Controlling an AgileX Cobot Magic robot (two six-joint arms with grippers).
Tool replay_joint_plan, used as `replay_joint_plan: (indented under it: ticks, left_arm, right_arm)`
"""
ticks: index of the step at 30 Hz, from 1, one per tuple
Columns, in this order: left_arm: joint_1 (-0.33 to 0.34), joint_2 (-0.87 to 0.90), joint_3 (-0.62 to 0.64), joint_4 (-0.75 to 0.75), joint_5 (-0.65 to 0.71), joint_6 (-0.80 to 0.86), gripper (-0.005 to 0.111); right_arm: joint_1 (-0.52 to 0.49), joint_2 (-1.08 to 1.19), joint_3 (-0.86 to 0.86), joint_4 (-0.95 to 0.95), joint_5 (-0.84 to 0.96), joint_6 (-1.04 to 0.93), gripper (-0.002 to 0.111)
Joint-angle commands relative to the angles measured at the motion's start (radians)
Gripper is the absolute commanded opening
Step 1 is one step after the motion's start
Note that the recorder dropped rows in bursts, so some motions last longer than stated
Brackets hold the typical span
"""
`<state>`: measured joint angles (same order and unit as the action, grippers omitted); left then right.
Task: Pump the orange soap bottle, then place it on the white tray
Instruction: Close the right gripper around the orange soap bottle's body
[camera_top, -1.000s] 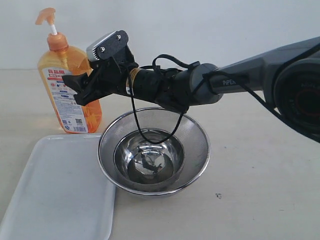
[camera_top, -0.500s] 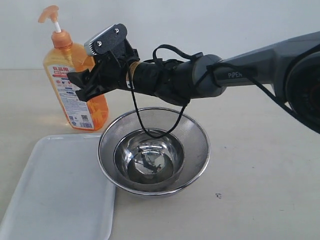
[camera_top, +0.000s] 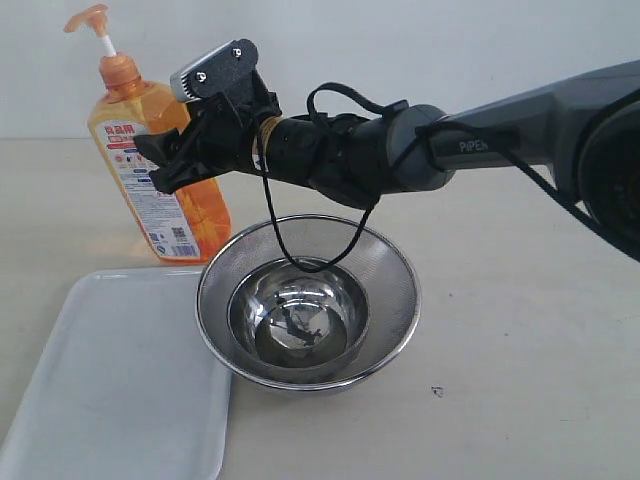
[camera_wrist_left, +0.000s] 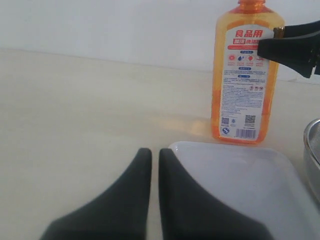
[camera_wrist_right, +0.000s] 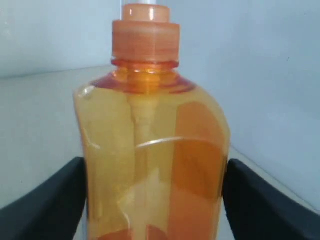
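While the pale desk (camera_top: 520, 340) lies as it did a second ago, your dark grey right arm (camera_top: 480, 150) has swung a little up and to the right in the exterior view. The flat rectangular white plastic tray (camera_top: 110, 380) and the round steel mesh bowl (camera_top: 395, 290) have not moved.

What has changed is the tall translucent orange soap bottle (camera_top: 165, 215). It stood upright behind the tray's far edge; now it leans with its top away from the bowl, and its base has slid toward the bowl's rim. Your right fingers (camera_wrist_right: 45, 200) pinch its body from both sides just under the shoulder, so the lean comes from your grip. I judge that you are tilting the bottle, not carrying it to the tray, which sits just in front of the bottle. Your left fingers (camera_wrist_left: 125, 200) are pressed almost together, hold nothing, and hover well above the desk by the tray's near corner.

You cannot settle whether the base has left the desk: the exterior view shows it close beside the bowl, and the left wrist view does not make a gap plain. The orange pump head (camera_top: 85, 18) shows only in the exterior view; both wrist views cut it off, so nothing here tells you whether the pump has been pressed. The black cable (camera_top: 300, 262) looping under your wrist hangs over the bowl.
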<state>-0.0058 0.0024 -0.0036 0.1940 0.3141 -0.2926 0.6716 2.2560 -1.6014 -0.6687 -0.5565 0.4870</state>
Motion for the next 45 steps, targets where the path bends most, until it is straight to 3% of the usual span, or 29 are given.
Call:
replay_joint_plan:
  ticks: [1, 18, 28, 30, 38, 45]
  left_arm:
    - [-0.005, -0.002, 0.004, 0.004, 0.001, -0.003, 0.005]
    - [-0.005, -0.002, 0.004, 0.004, 0.001, -0.003, 0.005]
    - [-0.005, -0.002, 0.004, 0.004, 0.001, -0.003, 0.005]
    - [-0.005, -0.002, 0.004, 0.004, 0.001, -0.003, 0.005]
    - [-0.005, -0.002, 0.004, 0.004, 0.001, -0.003, 0.005]
    - [-0.005, -0.002, 0.004, 0.004, 0.001, -0.003, 0.005]
  right_arm:
    - [-0.001, -0.031, -0.004, -0.043, -0.05, 0.029, 0.0]
    - [-0.001, -0.031, 0.005, -0.17, -0.001, 0.143, 0.002]
    - [-0.001, 0.021, 0.008, -0.184, -0.067, 0.168, 0.06]
    - [-0.001, 0.037, 0.008, -0.182, -0.086, 0.164, 0.065]
    - [-0.001, 0.049, 0.008, -0.179, -0.102, 0.162, 0.066]
    - [-0.001, 0.049, 0.008, -0.148, -0.101, 0.118, 0.085]
